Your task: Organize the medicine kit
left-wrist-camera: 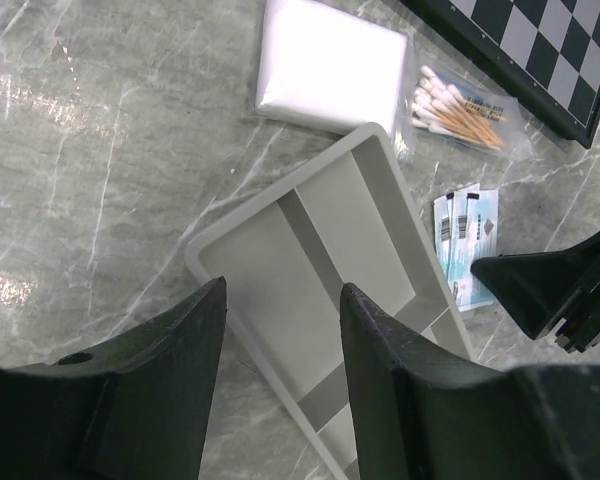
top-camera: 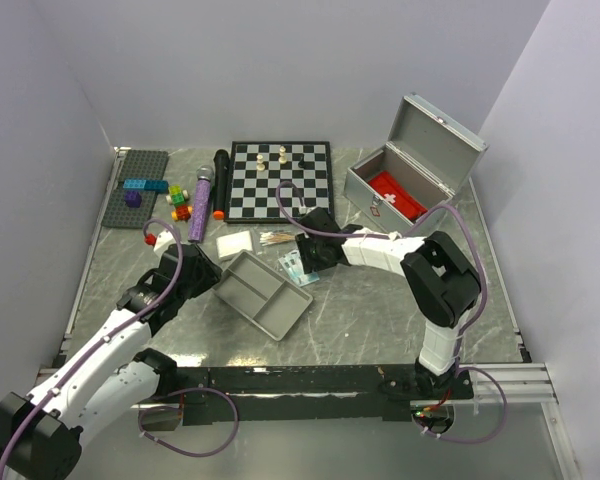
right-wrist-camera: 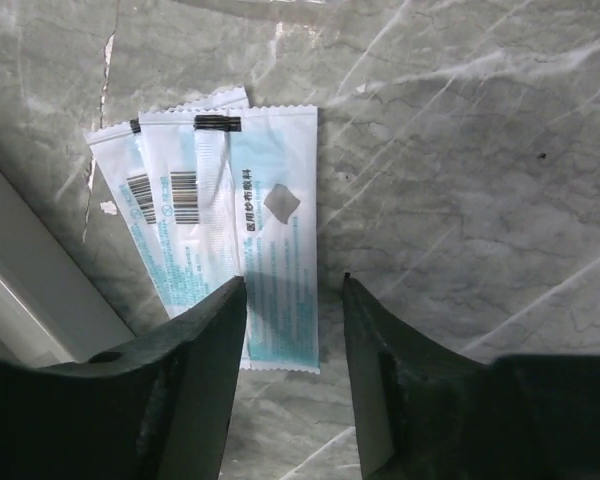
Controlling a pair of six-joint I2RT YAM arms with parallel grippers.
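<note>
Marble tabletop (top-camera: 380,310), tray (top-camera: 263,295) diagonal (sachets (right-wrist-camera: 270,250) beside)

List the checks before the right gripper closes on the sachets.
1. Right gripper open: ok.
2. Top one of the sachets lies inside its opening: ok.
3. Only one sachet in the grasp: not ok, three overlap.
4. Tray compartments bare: ok.
5. Left gripper open, holding nothing: ok.
6. Medicine box lid raised: ok.
</note>
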